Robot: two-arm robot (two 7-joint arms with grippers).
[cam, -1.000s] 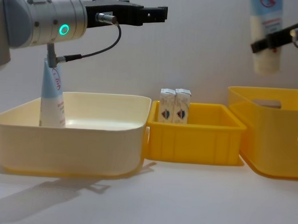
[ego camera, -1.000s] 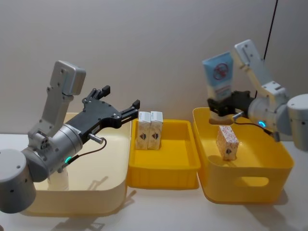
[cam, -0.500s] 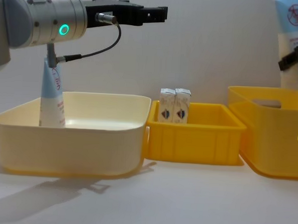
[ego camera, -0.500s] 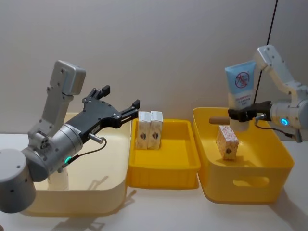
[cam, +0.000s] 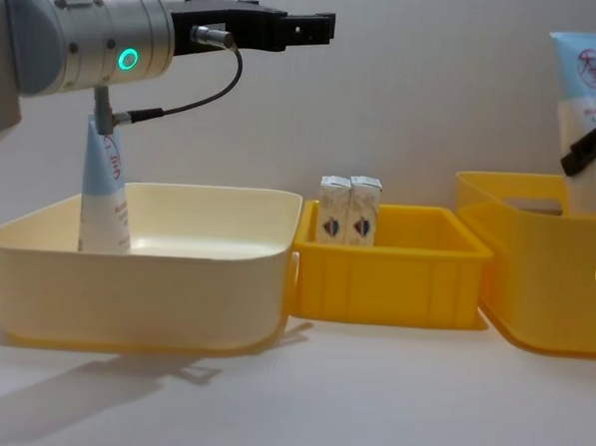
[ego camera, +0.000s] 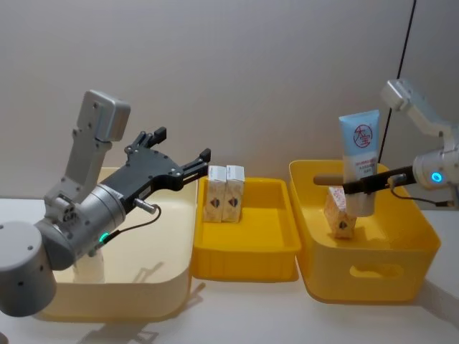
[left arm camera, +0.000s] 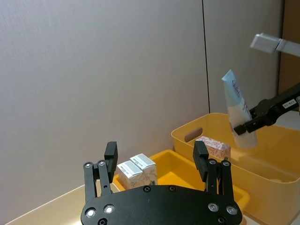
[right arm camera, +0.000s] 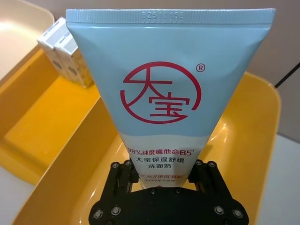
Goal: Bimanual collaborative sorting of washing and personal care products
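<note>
On the white table (ego camera: pixel 251 315) we see three plastic bins in a row: a wide cream bin (ego camera: pixel 154 297) on the left, a shallow yellow tray (ego camera: pixel 244 261) in the middle, and a deeper yellow bin with handle slots (ego camera: pixel 373 276) on the right. Two small white cartons printed in orange and blue (ego camera: pixel 224 193) stand upright, touching side by side, at the far left end of the middle tray. A third small carton (ego camera: pixel 338 215) stands in the deep yellow bin, just beside the tube our right arm carries. A light-blue squeeze tube (cam: pixel 104 188) stands on its white cap in the near left part of the cream bin, partly hidden by our left arm in the chest view.

Our left gripper (ego camera: pixel 179 154) hangs above the cream bin with its black fingers spread wide and nothing between them.

Our right gripper (ego camera: pixel 356 187) is clamped on the lower white part of a tall light-blue squeeze tube with a red circular mark (ego camera: pixel 358 161). The tube stands nearly upright, crimped end up, cap end reaching down inside the deep yellow bin. We cannot tell whether it touches the floor of the bin.
</note>
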